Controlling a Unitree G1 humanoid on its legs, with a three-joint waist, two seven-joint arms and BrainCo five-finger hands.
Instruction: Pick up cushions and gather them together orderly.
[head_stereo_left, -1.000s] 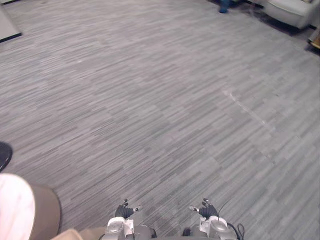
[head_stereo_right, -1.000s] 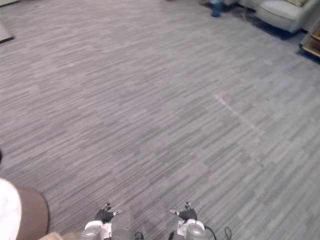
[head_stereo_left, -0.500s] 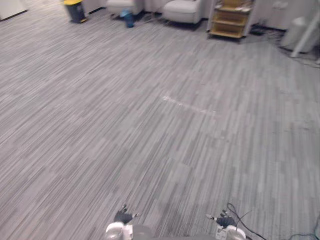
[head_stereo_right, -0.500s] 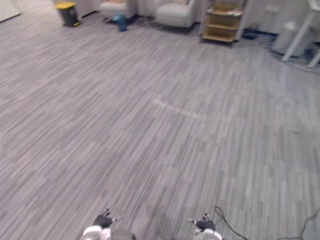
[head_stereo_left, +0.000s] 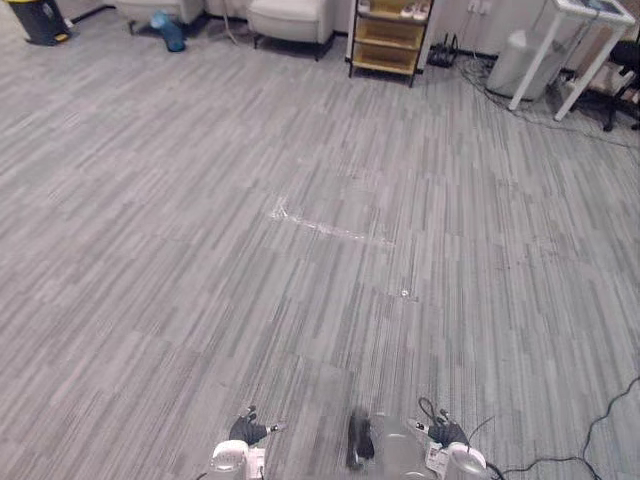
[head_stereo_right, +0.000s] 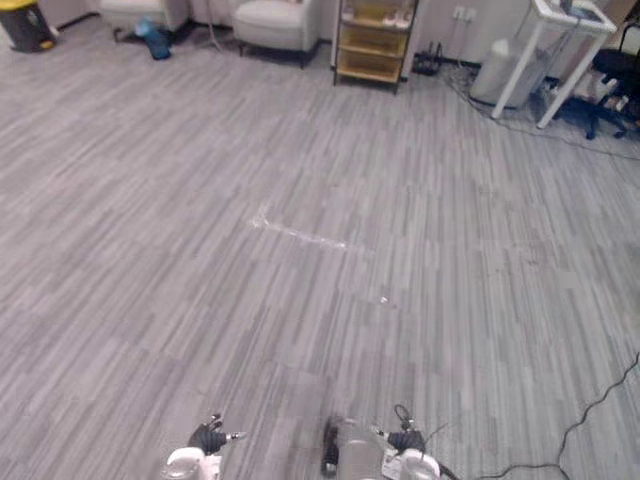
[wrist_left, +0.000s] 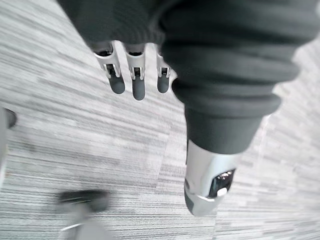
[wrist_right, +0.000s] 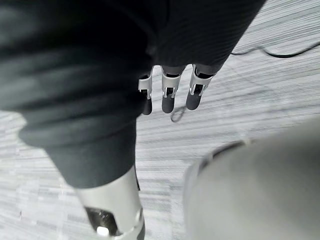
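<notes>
Since neither hand has anything to carry, both hang low and loose in front of the robot, over bare grey striped carpet (head_stereo_left: 200, 250). The left hand (head_stereo_left: 247, 429) sits at the near edge of the left eye view, and its wrist view shows its fingers (wrist_left: 138, 85) straight and relaxed, with the thumb (wrist_left: 207, 180) held apart and only carpet past them. The right hand (head_stereo_left: 447, 432) matches it: its fingers (wrist_right: 168, 100) are extended in a row and open, holding nothing. This looks like a carriage for walking or searching rather than for reaching, and I judge the step in hand to be finding a cushion, not lifting one. Where the cushions lie I cannot tell. The open floor ahead carries only a pale strip of tape (head_stereo_left: 330, 227). At the far side of the room stand a light armchair (head_stereo_left: 290, 18), a wooden shelf trolley (head_stereo_left: 388, 35) just beside it, a blue object (head_stereo_left: 168, 28) on the floor, a dark bin with a yellow lid (head_stereo_left: 40, 18), a white cylindrical bin (head_stereo_left: 515, 62) and a white table (head_stereo_left: 580, 40). If a cushion is wanted from that seating area, it lies well apart from both hands, across the whole stretch of carpet. The robot would then have to cover that ground or turn elsewhere before any grasp could be set up, and the gathering itself appears not yet begun.
</notes>
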